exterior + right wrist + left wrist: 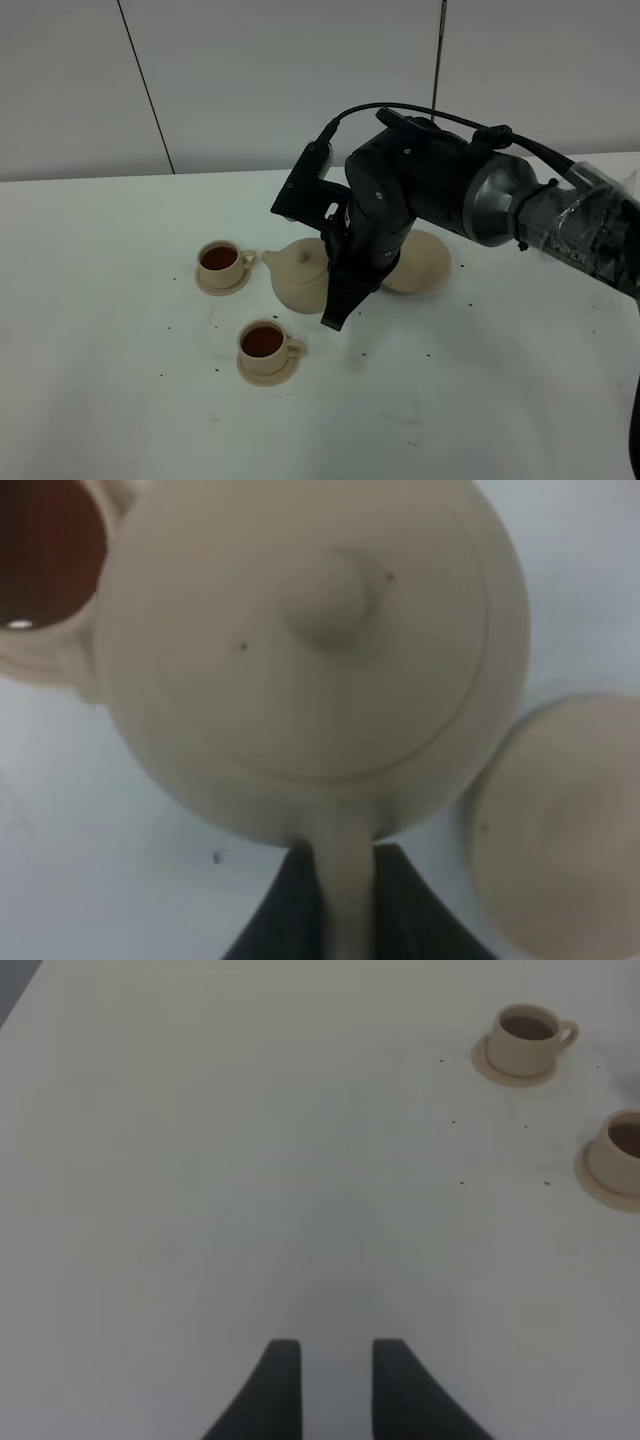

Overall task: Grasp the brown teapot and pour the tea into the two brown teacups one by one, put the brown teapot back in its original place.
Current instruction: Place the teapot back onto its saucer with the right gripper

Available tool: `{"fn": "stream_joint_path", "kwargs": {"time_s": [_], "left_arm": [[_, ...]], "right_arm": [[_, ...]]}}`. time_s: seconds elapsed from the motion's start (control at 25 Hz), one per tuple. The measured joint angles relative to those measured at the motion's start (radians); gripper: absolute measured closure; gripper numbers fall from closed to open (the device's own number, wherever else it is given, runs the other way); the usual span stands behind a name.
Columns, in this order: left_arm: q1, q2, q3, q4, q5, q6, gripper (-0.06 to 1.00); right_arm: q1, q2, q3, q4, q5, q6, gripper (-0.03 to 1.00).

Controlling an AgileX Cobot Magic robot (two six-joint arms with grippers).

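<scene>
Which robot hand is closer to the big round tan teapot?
The right gripper is closer: it is shut on the loop handle of the round tan teapot. The left gripper hangs over bare white table, away from it.

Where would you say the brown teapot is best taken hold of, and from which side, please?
By its loop handle, from the side opposite the spout. The brown teapot is squat and round with a domed lid, too wide to pinch, while the handle is thin enough. The right gripper already grips it this way, a finger on each side.
</scene>
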Motion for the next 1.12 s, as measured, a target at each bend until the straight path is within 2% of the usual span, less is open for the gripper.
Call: {"fn": "stream_joint_path", "kwargs": {"time_s": [0.28,0.52,0.92,1.12], "left_arm": [[0.000,0.000,0.000,0.000,0.000,0.000,0.70],[0.000,0.000,0.000,0.000,0.000,0.001,0.70],[0.000,0.000,0.000,0.000,0.000,0.001,0.70],[0.000,0.000,0.000,0.000,0.000,0.001,0.70]], "right_arm": [[-0.007,0.010,0.025,0.005,-0.072,-0.031,0.88],[-0.007,0.013,0.031,0.005,-0.076,-0.074,0.88],[-0.007,0.013,0.031,0.009,-0.010,-0.402,0.88],[-0.029,0.013,0.031,0.093,-0.010,-0.501,0.88]]}}
